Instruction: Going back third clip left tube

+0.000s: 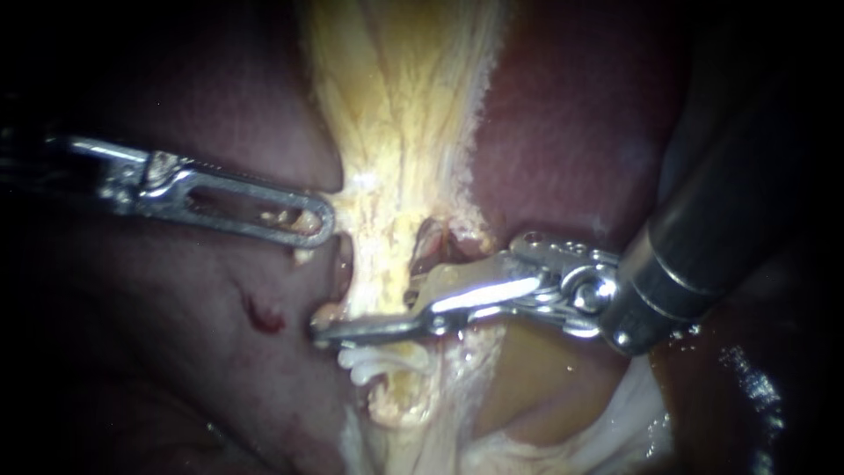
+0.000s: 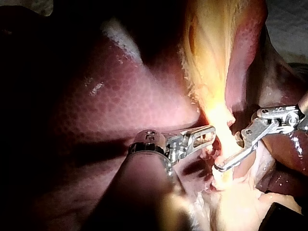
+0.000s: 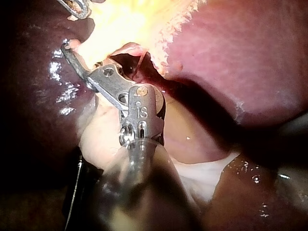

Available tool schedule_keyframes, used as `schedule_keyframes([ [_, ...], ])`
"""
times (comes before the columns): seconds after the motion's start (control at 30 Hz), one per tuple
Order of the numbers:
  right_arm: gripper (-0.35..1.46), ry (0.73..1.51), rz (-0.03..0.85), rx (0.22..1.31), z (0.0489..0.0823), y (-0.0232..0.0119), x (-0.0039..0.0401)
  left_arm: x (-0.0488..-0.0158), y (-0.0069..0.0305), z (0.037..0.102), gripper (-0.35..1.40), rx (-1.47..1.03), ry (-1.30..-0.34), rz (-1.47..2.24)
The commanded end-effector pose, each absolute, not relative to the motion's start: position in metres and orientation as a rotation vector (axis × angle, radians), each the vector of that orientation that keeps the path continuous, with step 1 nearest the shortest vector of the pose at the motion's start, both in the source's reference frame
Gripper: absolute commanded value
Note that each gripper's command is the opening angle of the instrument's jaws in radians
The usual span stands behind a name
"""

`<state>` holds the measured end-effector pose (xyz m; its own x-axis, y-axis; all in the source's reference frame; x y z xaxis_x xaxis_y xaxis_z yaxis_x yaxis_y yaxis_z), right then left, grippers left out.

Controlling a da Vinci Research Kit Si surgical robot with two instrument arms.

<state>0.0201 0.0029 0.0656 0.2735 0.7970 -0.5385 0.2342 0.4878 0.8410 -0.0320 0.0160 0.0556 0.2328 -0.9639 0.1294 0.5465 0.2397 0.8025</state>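
A yellowish-white tissue strand [image 1: 396,176] runs down between dark red liver lobes [image 1: 571,132]. My left instrument [image 1: 308,220] comes in from the left. Its windowed jaws are closed on the strand's left edge, and bits of yellow tissue show through the window. My right instrument [image 1: 327,331] reaches in from the right, its long thin jaws lying across the left tube [image 1: 387,308] with a narrow gap between them. White clips [image 1: 365,365] sit on that tube just below the jaws. The left wrist view shows both tips, left [image 2: 208,135] and right [image 2: 219,167]. The right wrist view shows one curved jaw of the right instrument [image 3: 67,50].
A small red bleeding spot [image 1: 262,315] marks the liver surface left of the tube. Behind the right jaws opens a dark red pocket [image 1: 435,242]. Pale tan gallbladder tissue [image 1: 536,378] and white membrane [image 1: 633,413] lie under the right instrument's shaft [image 1: 703,237].
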Motion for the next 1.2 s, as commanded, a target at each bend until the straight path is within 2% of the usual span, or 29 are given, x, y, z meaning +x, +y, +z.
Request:
schedule_keyframes([
  [0.03, -0.35, 1.277, 0.49, 1.038, 0.0655, 0.003, 0.02, -0.032, 0.016, 0.0556, -0.35, 0.708, -0.72, -1.166],
  [0.27, -0.34, 1.286, 0.497, 1.045, 0.0652, 0.0029, 0.0199, -0.032, 0.016, 0.0555, -0.35, 0.708, -0.72, -1.166],
  [0.3, -0.12, 1.29, 0.503, 1.05, 0.0652, 0.0027, 0.02, -0.032, 0.016, 0.0555, -0.35, 0.708, -0.72, -1.166],
  [0.37, 0.15, 1.314, 0.486, 1.028, 0.0651, 0.0027, 0.0201, -0.032, 0.016, 0.0555, -0.35, 0.708, -0.72, -1.166],
  [0.4, 0.32, 1.338, 0.472, 0.982, 0.0651, 0.0027, 0.0203, -0.032, 0.016, 0.0555, -0.35, 0.708, -0.72, -1.166],
  [0.47, 0.44, 1.353, 0.487, 0.922, 0.0651, 0.0028, 0.0206, -0.032, 0.016, 0.0555, -0.35, 0.708, -0.72, -1.166],
  [0.87, 0.49, 1.385, 0.449, 0.725, 0.0669, 0.0038, 0.0201, -0.032, 0.016, 0.0555, -0.35, 0.708, -0.72, -1.166],
  [1.03, 0.49, 1.331, 0.394, 0.66, 0.0673, 0.004, 0.0177, -0.032, 0.016, 0.0556, -0.35, 0.708, -0.721, -1.166],
  [1.2, 0.49, 1.322, 0.365, 0.619, 0.0668, 0.0042, 0.0145, -0.032, 0.016, 0.0556, -0.35, 0.708, -0.721, -1.166],
])
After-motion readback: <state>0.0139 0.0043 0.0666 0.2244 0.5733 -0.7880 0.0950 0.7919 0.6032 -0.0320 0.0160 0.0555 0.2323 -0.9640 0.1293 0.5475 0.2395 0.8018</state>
